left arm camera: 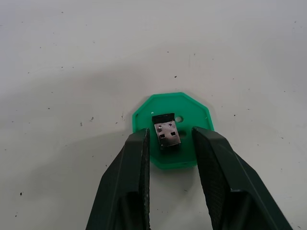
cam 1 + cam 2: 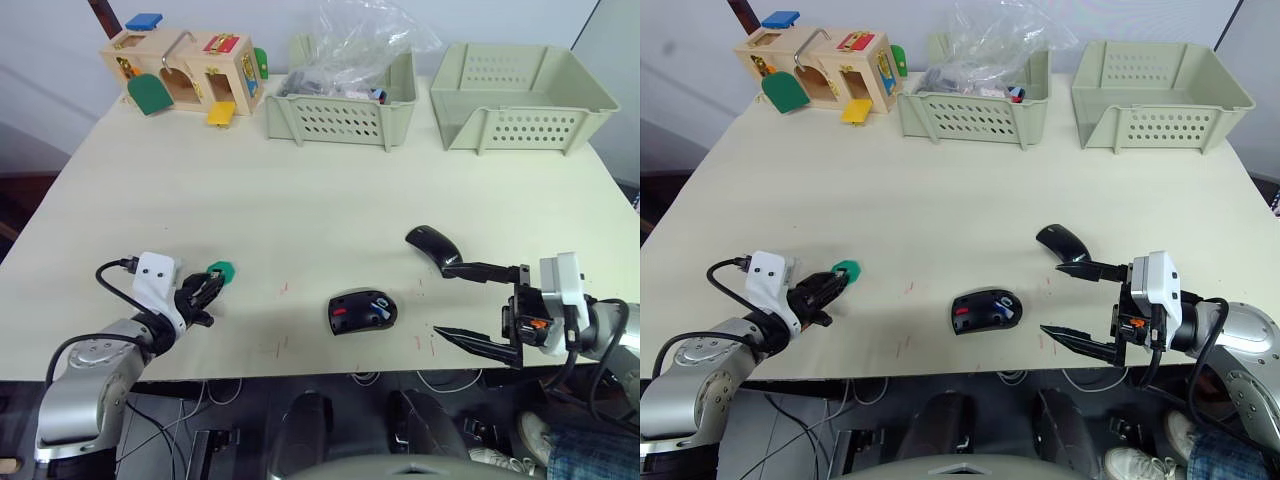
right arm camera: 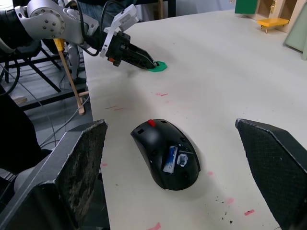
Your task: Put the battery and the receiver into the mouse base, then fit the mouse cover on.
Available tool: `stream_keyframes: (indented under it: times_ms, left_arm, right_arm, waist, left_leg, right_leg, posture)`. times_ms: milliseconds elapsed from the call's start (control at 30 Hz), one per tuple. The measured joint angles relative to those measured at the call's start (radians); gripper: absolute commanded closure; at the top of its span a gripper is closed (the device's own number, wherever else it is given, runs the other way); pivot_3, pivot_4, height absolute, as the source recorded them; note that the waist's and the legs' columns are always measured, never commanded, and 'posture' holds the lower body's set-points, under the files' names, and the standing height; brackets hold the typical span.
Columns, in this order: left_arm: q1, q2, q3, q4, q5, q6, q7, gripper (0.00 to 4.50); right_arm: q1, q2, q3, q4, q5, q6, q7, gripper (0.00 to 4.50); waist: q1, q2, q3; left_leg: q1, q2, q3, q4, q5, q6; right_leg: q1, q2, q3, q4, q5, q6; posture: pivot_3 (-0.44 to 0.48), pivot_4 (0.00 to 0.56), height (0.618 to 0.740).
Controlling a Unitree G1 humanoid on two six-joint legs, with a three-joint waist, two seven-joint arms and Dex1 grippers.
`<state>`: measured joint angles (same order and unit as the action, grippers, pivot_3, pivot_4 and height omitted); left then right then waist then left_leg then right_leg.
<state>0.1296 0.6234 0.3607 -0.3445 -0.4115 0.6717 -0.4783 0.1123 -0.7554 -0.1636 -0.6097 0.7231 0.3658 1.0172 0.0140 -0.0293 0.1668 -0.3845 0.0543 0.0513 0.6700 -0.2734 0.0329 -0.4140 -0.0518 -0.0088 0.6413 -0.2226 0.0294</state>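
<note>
I'm straddling the receiver [image 1: 167,134] on its green disc [image 1: 144,111] w/ left gripper [image 1: 171,148] fingers apart, needing a centred pinch; right gripper [image 2: 473,305] is spread wide at the base's [image 2: 361,311] 3 o'clock.

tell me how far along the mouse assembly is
Done: a battery seems to sit in the mouse base. In hand: the left gripper straddles the receiver on its green holder, not yet clamped. Left: seating the receiver, then the mouse cover, which lies beside the open right gripper.
</note>
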Motion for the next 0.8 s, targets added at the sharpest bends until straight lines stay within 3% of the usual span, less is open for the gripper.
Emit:
stream_keyframes:
  times_ms: [167,267,333,800]
  left_arm:
    - [-0.002,0.0,-0.005,-0.001,0.009,0.0,0.001,3.0]
    - [-0.003,0.003,-0.008,-0.001,0.017,0.0,0.001,3.74]
    - [-0.005,0.003,-0.008,-0.001,0.018,-0.001,0.001,4.47]
    - [0.007,0.004,0.035,-0.001,-0.028,-0.001,-0.049,4.47]
  right_arm:
    - [0.0,0.0,0.0,0.0,0.0,0.0,0.0,0.0]
    - [0.0,0.0,0.0,0.0,0.0,0.0,0.0,0.0]
    - [0.0,0.0,0.0,0.0,0.0,0.0,0.001,0.0]
    - [0.0,0.0,0.0,0.0,-0.001,0.0,0.001,0.0]
  waist:
    - [0.0,0.0,0.0]
    - [0.0,0.0,0.0]
    - [0.0,0.0,0.0]
    - [0.0,0.0,0.0]
  left_leg:
    - [0.0,0.0,0.0,0.0,0.0,0.0]
    - [0.0,0.0,0.0,0.0,0.0,0.0]
    - [0.0,0.0,0.0,0.0,0.0,0.0]
    - [0.0,0.0,0.0,0.0,0.0,0.0]
  right_leg:
    - [0.0,0.0,0.0,0.0,0.0,0.0]
    - [0.0,0.0,0.0,0.0,0.0,0.0]
    - [0.0,0.0,0.0,0.0,0.0,0.0]
    - [0.0,0.0,0.0,0.0,0.0,0.0]
  posture:
    - [0.0,0.15,0.74]
    - [0.0,0.15,0.74]
    - [0.0,0.15,0.74]
    - [0.0,0.15,0.74]
